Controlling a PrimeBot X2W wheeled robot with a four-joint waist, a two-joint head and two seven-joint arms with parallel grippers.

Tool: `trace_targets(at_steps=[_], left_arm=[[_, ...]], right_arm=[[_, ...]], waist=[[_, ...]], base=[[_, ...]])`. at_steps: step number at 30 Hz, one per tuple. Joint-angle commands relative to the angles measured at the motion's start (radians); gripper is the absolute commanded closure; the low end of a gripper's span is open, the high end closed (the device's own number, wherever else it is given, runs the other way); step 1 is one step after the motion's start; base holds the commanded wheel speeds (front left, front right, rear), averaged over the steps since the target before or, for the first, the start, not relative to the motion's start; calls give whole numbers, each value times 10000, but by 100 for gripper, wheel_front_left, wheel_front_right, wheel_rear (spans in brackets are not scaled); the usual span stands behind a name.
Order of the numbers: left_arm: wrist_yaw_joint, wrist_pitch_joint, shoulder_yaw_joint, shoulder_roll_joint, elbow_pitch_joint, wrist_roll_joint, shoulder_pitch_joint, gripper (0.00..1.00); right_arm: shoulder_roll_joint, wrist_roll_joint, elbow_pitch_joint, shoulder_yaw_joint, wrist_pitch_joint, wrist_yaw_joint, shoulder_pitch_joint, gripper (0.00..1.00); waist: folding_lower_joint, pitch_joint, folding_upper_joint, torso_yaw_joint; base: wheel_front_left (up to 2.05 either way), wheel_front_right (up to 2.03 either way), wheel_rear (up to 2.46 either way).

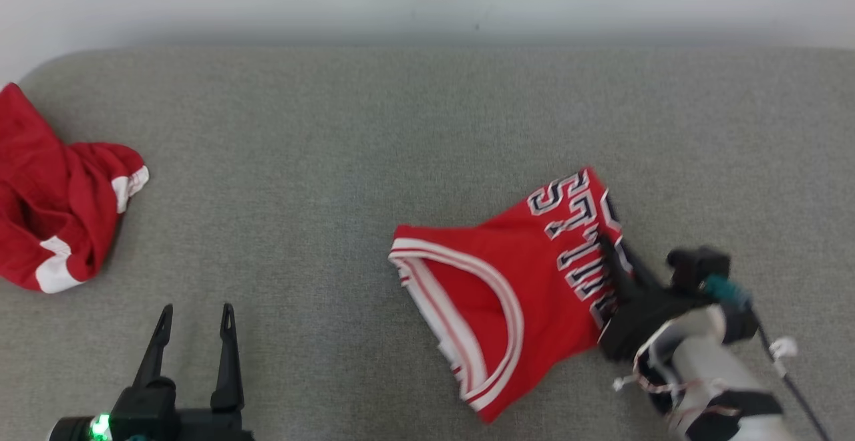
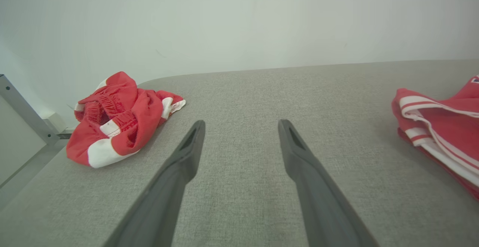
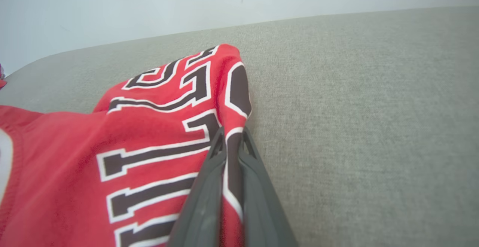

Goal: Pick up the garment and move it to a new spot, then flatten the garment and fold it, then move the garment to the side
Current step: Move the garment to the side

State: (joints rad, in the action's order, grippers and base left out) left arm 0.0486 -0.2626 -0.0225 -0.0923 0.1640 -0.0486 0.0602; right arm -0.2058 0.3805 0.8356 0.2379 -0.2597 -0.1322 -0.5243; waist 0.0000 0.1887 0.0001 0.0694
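Right claw clamped on jersey at lettered edge, bulk of cloth to claw's left. Left claw spread wide, empty, well apart.

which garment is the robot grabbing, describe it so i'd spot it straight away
On the grey padded surface, look toward the robot's right, where the right gripper is shut on a cloth edge. That is the red jersey, lying fairly flat, with black block letters outlined in white; the crumpled red garment at the far left shows no lettering.
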Motion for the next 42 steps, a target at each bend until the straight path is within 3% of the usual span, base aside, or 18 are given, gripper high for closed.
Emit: trace_targets(at_steps=[1,7,22,34,42], left_arm=[[16,-33,51,53,-76,0,232,0],[21,-31,264,132,-233,59,770,0],[-41,-31,934,308,-1768,315,2234,0],[-189,-31,1293,83,-3198,755,2675,0],[-315,-31,1291,-133,-3755,747,2659,0]], right_arm=[[-248,113,3,17,-41,33,-383,100],[-1079,283,93,125,-18,31,-1564,100],[-4261,517,-49,551,315,31,-4318,100],[-6892,708,-625,865,940,31,-5382,100],[-8258,911,-921,735,1308,31,-5658,100]], waist=[[0,524,-1,-141],[0,1405,-1,-214],[0,3897,-1,-869],[0,4891,-1,-1105],[0,5285,-1,-1293]], base=[[0,0,0],[0,0,0],[0,0,0],[0,0,0],[0,0,0]])
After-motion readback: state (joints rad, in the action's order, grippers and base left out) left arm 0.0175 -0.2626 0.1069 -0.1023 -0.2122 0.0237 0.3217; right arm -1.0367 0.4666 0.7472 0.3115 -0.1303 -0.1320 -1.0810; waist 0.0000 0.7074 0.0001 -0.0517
